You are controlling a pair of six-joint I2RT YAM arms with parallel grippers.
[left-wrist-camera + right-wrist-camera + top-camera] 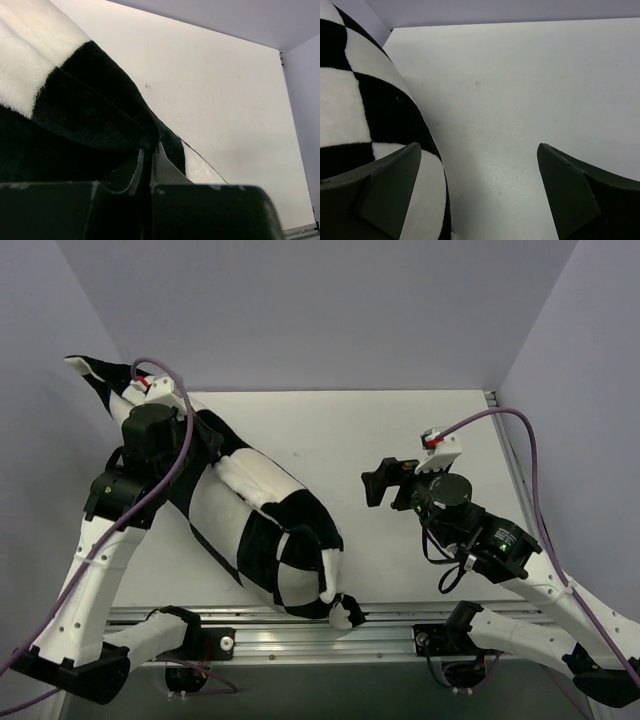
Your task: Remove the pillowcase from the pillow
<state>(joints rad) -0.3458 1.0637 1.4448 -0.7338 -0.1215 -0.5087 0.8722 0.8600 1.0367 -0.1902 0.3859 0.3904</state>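
While the left gripper [149, 159] clamps its fingers together on a black fold of the pillowcase [255, 510] near the far-left corner of the table [400, 420], the right gripper [374, 486] hangs with its fingers spread wide, gripping nothing. The checkered cover lies as a plump diagonal roll across the table's left half. It runs from the left wall, where one pointed corner of cloth stands lifted beside the left arm's wrist, down to the metal rail [300, 635] at the near edge. The pillow is bundled inside it and hidden, and a small white tip at the near end cannot be told apart from the cover. The right gripper points toward the roll's right flank, near it but not touching, with bare tabletop between its fingers.
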